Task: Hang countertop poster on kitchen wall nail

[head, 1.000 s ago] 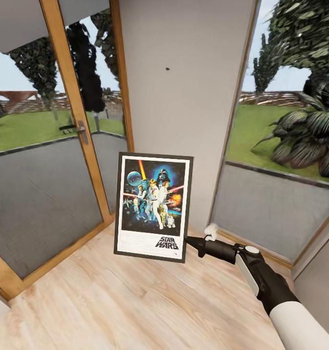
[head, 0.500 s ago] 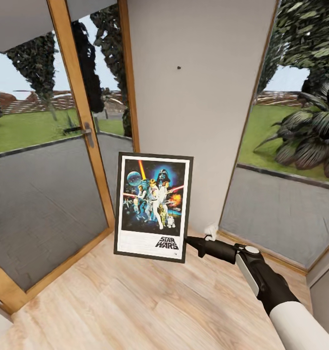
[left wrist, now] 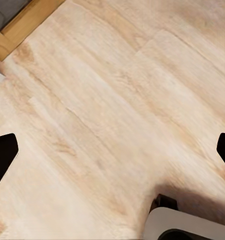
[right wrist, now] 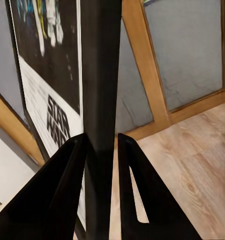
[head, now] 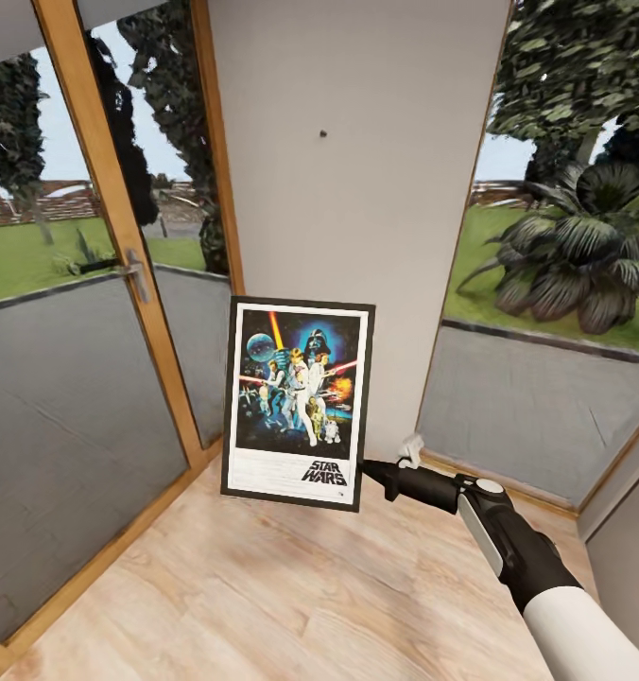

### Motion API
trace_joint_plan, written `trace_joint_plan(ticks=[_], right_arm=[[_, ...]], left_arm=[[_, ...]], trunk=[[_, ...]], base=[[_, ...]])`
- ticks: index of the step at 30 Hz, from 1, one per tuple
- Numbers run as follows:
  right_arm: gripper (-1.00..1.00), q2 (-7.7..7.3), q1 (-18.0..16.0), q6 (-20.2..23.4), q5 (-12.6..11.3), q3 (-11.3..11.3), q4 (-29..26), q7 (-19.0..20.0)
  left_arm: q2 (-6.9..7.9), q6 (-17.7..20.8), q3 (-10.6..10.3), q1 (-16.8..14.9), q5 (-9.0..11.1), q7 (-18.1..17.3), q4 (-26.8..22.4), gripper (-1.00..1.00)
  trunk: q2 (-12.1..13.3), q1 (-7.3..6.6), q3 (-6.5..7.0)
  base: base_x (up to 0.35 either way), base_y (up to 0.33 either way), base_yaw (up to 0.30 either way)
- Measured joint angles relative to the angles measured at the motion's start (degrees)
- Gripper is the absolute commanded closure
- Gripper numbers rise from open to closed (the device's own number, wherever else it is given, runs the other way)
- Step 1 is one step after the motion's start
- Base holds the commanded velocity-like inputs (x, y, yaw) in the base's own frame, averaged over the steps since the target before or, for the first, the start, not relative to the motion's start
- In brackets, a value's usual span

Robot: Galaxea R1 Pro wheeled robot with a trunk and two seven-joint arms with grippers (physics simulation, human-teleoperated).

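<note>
The right end effector [head: 369, 470] is clamped on the lower right corner of the poster [head: 299, 403], its 2 fingers [right wrist: 67, 180] pinched either side of the black frame edge in the right wrist view. The poster hangs upright in the air, clear of the wood plank floor [head: 263, 596], in front of a pale wall panel [head: 357, 189] set between 2 glazed sections. The wall nail [head: 322, 133] sits high on that panel, well above the poster's top edge and slightly to its right.

The left end effector [left wrist: 112, 150] is spread wide with nothing in it, its dark fingertips at the far edges of the wrist view over bare floor.

To my eye the carry is nearly done and the lift comes next. With a hold on just 1 corner, the frame could swing, so a slow raise suits. I'd bring the poster's top centre level with the nail, flat to the wall, before letting go.
</note>
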Motion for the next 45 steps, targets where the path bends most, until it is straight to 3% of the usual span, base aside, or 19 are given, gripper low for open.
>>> trace_joint_plan(ticks=[7,26,45], right_arm=[[1.0,0.01,-0.01,0.0,0.03,-0.02,0.01,0.0],[1.0,0.01,-0.01,0.08,-0.05,-0.08,-0.08,0.09],[1.0,0.0,0.0,0.09,-0.06,-0.05,-0.09,0.09]], left_arm=[[0.0,0.0,0.0,0.01,0.0,0.0,-0.01,-1.0],[0.0,0.0,0.01,0.01,0.0,0.0,-0.01,-1.0],[0.0,0.0,0.01,0.0,0.0,0.0,0.0,-1.0]], trunk=[[0.0,0.0,0.25],[0.0,0.0,0.3],[0.0,0.0,0.43]], base=[[0.209,0.304,-0.232],[0.209,0.305,-0.032],[0.209,0.305,-0.273]])
